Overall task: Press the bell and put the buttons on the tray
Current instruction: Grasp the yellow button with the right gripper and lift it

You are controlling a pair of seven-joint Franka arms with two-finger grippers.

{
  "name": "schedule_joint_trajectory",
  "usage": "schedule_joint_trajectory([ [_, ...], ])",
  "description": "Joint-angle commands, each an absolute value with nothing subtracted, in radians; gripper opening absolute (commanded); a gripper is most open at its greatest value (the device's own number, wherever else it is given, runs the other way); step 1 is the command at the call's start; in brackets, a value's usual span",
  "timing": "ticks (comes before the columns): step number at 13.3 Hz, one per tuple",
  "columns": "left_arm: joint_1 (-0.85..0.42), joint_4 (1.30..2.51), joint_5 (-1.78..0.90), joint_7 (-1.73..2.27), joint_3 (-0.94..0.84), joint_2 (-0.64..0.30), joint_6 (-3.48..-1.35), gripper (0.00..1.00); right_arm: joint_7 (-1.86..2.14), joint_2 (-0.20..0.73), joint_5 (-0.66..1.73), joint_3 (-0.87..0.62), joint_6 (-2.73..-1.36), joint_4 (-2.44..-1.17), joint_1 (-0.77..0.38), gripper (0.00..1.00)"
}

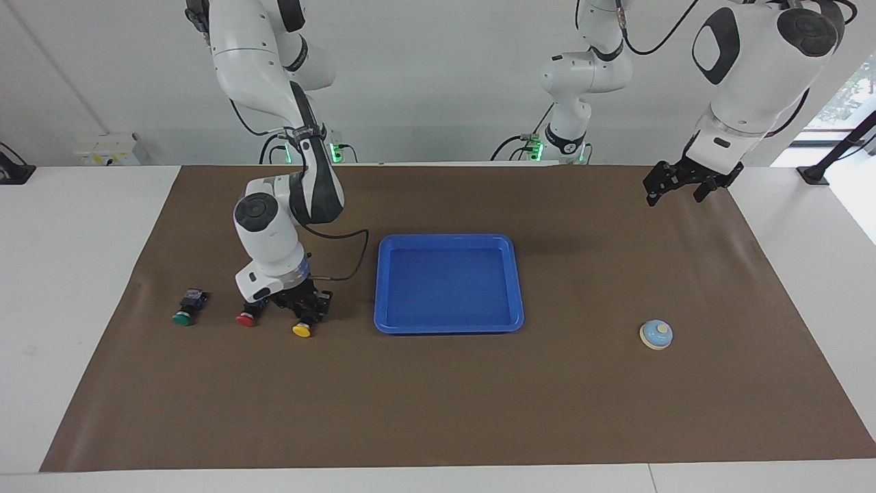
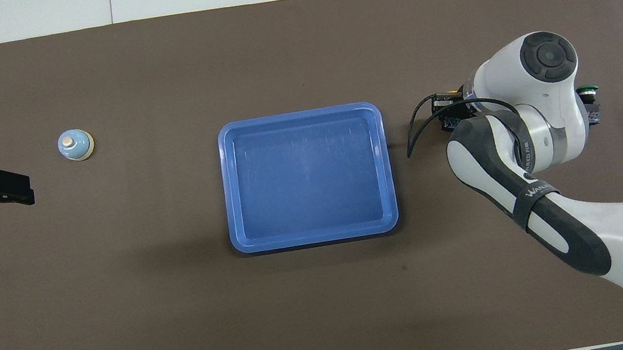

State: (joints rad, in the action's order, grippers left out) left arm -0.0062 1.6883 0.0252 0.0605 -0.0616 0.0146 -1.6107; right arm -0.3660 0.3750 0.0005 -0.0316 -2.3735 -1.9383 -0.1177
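My right gripper (image 1: 306,311) is down at the mat, shut on the black body of the yellow button (image 1: 301,330), whose cap points away from the robots. The red button (image 1: 246,319) lies close beside it and the green button (image 1: 183,317) farther toward the right arm's end. In the overhead view the right arm hides the red button and most of the yellow one. The blue tray (image 1: 448,329) sits mid-table with nothing in it. The bell (image 1: 656,334) stands toward the left arm's end. My left gripper (image 1: 684,183) hangs open above the mat's edge there, apart from the bell.
A brown mat (image 1: 438,404) covers most of the white table (image 1: 75,274). The left arm's white base (image 1: 564,140) stands at the robots' edge, on the bell's side of the tray. A cable loops from the right wrist toward the tray's corner.
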Motion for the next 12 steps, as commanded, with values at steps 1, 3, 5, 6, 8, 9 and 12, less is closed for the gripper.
schedule_joint_trajectory([
  [1,-0.011,1.690,0.018,0.066,-0.051,0.028,-1.612,1.00,-0.410,0.376,-0.002,-0.035,-2.379,-1.933,-0.123,0.00],
  [3,-0.002,1.690,0.020,0.064,-0.049,0.028,-1.612,1.00,-0.403,0.374,-0.002,-0.035,-2.350,-1.905,-0.121,0.00],
  [5,-0.002,1.690,0.020,0.064,-0.046,0.032,-1.612,1.00,-0.403,0.373,-0.003,-0.035,-2.217,-1.809,-0.124,0.00],
  [6,-0.002,1.690,0.020,0.064,-0.046,0.032,-1.612,1.00,-0.405,0.371,-0.002,-0.037,-2.156,-1.758,-0.129,0.00],
  [8,-0.002,1.690,0.020,0.064,-0.048,0.032,-1.612,1.00,-0.408,0.368,0.002,-0.037,-2.074,-1.689,-0.179,0.00],
  [9,-0.002,1.690,0.020,0.064,-0.048,0.032,-1.612,1.00,-0.413,0.367,0.006,-0.037,-2.037,-1.659,-0.207,0.00],
  [12,-0.002,1.690,0.020,0.064,-0.046,0.032,-1.612,1.00,-0.498,0.370,0.015,-0.037,-1.980,-1.609,-0.320,0.00],
])
